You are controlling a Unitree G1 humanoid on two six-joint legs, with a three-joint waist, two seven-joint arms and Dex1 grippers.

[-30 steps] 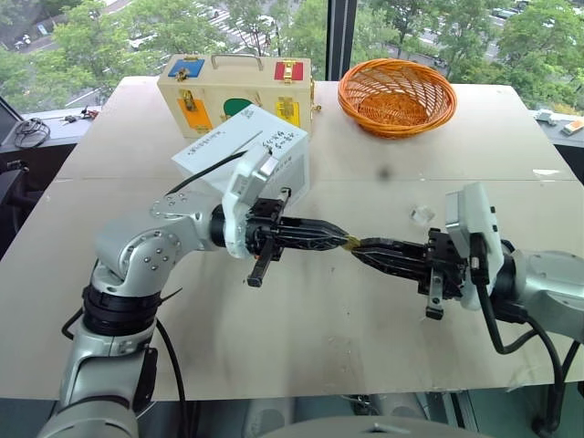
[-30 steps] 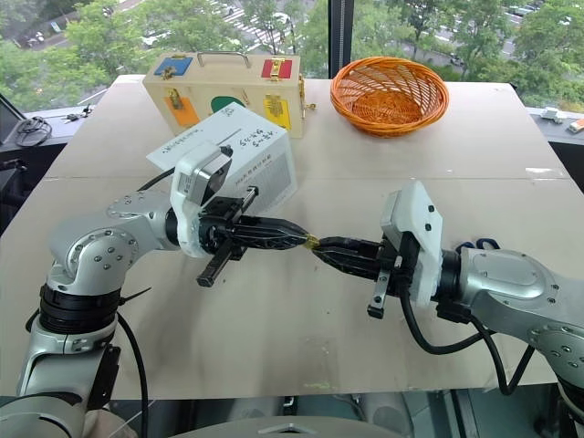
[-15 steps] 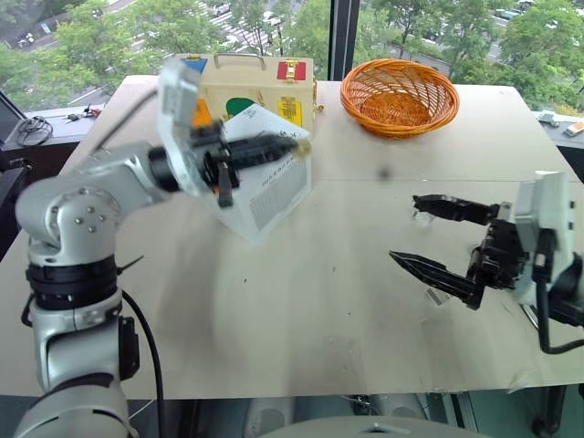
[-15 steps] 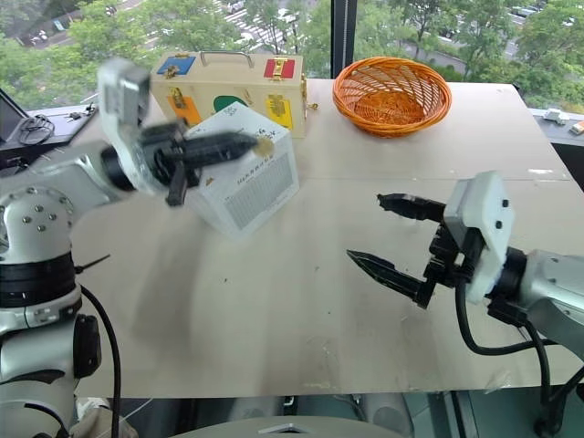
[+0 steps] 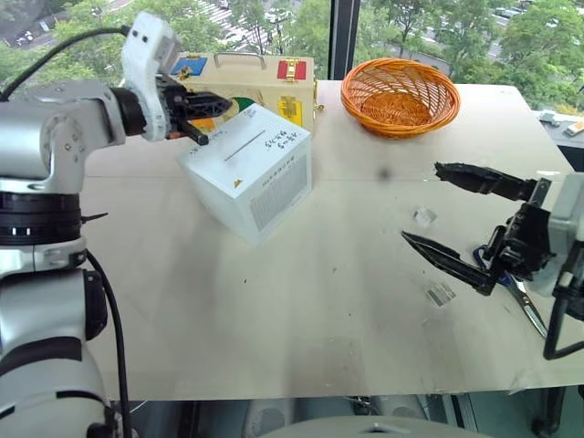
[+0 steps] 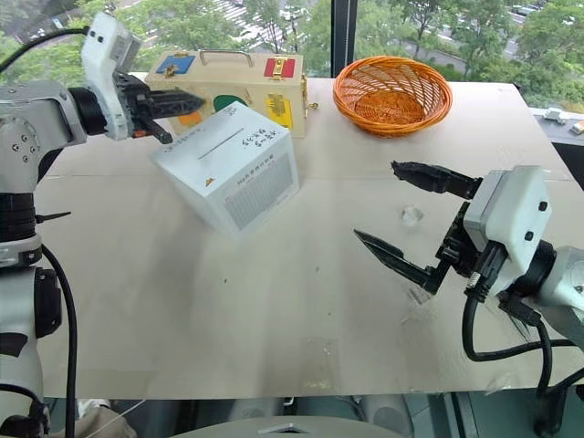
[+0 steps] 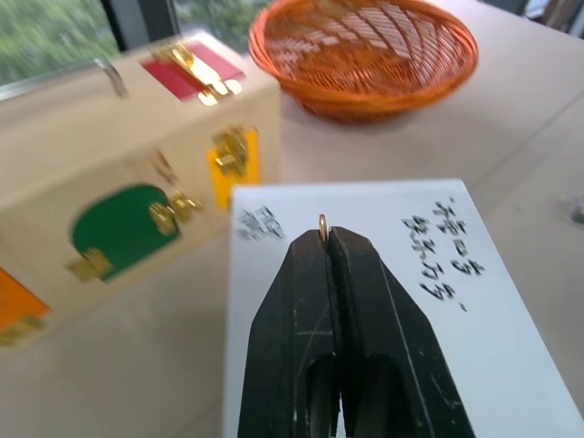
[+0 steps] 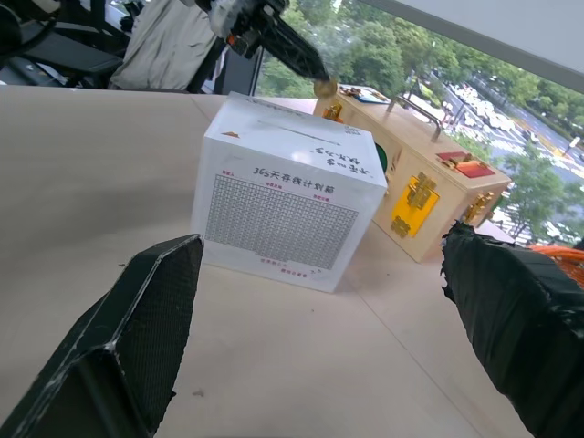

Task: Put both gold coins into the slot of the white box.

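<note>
I see a big tan table (image 5: 301, 310) by windows with trees (image 5: 274, 23) outside. One white box (image 5: 248, 169), one orange basket (image 5: 399, 94), one wooden case (image 5: 242, 82). My left gripper (image 7: 324, 239) pinches one gold coin (image 7: 322, 226); my right gripper (image 5: 438, 214) is wide apart.

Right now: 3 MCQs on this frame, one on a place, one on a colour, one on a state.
1. Where is the gold coin?
A. in the basket
B. pinched at the tips of the left gripper
C. flat on the table

2. What colour is the wicker basket?
A. orange
B. blue
C. black

3. How do the fingers of the right gripper stand?
A. shut on a coin
B. shut on nothing
C. spread wide, holding nothing

Key: 1 B, the left wrist view shows the coin's edge between the closed fingers, above the white box. 2 A, orange weave in both eye views. 3 C, a wide gap shows between the fingers.
</note>
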